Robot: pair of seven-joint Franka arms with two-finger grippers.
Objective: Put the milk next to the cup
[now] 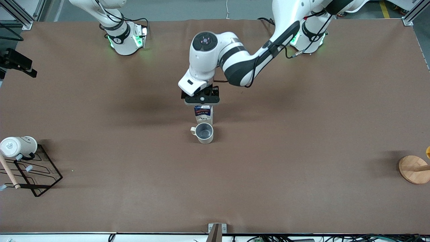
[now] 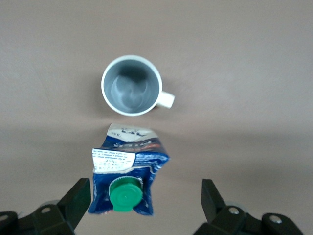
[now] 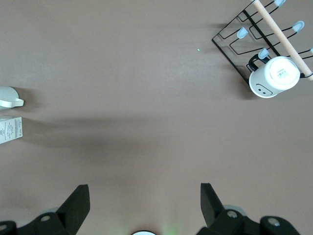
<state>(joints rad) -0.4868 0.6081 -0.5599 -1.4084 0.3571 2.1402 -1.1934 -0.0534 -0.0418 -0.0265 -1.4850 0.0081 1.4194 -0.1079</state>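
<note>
The milk is standing upright on the brown table, just beside the cup and on the side of it farther from the front camera, with at most a narrow strip of table showing between the two. The left gripper is hovering directly over the carton, its fingers spread wide and gripping nothing; in the left wrist view one finger is sitting close against the carton's side near the green cap while the other is standing well clear. That open stance suggests the carton is resting on its own base, so the placement looks essentially complete. The cup's small handle is pointing toward the right arm's end of the table, away from the carton, which leaves the carton free to sit close against the cup's round wall. The right gripper is waiting with fingers apart, high over bare table toward the right arm's end from the cup. A wire rack with a larger white mug lies well apart from the cup at that same end, and a round wooden stand lies well apart from the cup at the left arm's end.
</note>
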